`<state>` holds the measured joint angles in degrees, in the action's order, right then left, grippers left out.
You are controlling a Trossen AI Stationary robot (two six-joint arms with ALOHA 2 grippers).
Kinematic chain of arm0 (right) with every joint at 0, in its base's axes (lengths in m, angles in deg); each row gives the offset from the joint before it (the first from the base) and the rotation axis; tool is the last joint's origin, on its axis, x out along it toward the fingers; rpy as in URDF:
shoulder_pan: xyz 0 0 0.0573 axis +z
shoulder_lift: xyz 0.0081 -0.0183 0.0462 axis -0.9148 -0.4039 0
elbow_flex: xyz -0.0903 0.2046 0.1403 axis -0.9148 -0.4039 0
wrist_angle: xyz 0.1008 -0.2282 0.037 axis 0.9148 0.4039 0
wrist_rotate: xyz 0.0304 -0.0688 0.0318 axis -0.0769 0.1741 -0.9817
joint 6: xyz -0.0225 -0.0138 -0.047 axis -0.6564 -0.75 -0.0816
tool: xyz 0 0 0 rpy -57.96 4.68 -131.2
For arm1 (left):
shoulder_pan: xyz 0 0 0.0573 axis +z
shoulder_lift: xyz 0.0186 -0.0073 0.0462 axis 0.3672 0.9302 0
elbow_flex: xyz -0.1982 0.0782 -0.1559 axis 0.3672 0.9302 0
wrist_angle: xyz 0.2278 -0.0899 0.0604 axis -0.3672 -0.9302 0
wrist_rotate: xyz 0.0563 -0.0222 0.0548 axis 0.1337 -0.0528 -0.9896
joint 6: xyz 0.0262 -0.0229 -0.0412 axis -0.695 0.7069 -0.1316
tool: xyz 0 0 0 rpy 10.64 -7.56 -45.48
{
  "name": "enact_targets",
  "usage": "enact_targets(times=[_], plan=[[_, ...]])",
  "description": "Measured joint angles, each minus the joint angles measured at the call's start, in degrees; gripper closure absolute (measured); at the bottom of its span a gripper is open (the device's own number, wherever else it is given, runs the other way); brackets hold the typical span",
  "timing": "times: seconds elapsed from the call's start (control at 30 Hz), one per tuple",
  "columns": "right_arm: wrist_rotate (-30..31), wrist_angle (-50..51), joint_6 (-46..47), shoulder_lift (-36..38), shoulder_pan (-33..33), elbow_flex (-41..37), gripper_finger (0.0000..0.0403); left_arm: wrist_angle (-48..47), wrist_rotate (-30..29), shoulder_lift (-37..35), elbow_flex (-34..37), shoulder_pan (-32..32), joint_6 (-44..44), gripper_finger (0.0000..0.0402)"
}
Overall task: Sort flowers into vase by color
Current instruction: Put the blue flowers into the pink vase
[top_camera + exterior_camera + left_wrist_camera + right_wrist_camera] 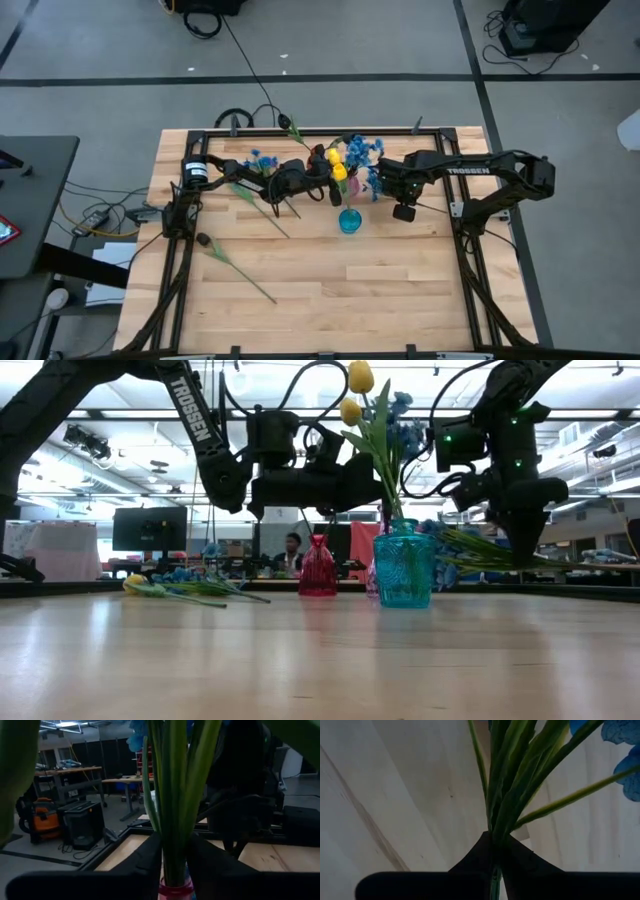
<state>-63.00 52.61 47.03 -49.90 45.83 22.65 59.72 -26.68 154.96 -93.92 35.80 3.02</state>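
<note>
The left arm is reaching in from the table's left edge toward the middle of the far side, its left gripper [175, 862] sitting level with its two dark fingers [145, 860] pressing in on the green stems of blue flowers, just above the neck of the pink vase [175, 890] in which those stems are standing. In the low view the two yellow buds are rising above the arm, out of the turquoise vase [403, 565], beside the red vase [317, 568]. The right arm is folding in from the right side, elbow out over the table's edge, with the right gripper [495, 847] hanging above the bare wooden table [380, 280] and pinching a bunch of blue flowers [368, 165] by the stems, its fingers closing tight around them; the blue blossoms are lying just behind the turquoise vase in the high view. More stems [235, 265] are lying on the table's left half, well apart from the vases.
</note>
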Motion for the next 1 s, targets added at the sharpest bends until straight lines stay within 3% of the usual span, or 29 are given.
enact_targets(times=[0.63, 0.9, 1.0], plan=[[5.9, 1.0, 5.4, 10.0, -5.8, 0.0, 0.0368, -0.6, 0.0, 0.0, 0.0, 0.0, 0.1, 0.0332], [10.5, 0.1, 5.3, 16.9, -7.3, 6.8, 0.0368, -0.7, 0.0, 0.0, 0.0, 0.0, 0.5, 0.0332], [9.0, -3.5, 3.3, 20.9, -6.7, 9.4, 0.0368, -1.4, 0.0, 0.0, 0.0, 0.0, 0.5, 0.0332]])
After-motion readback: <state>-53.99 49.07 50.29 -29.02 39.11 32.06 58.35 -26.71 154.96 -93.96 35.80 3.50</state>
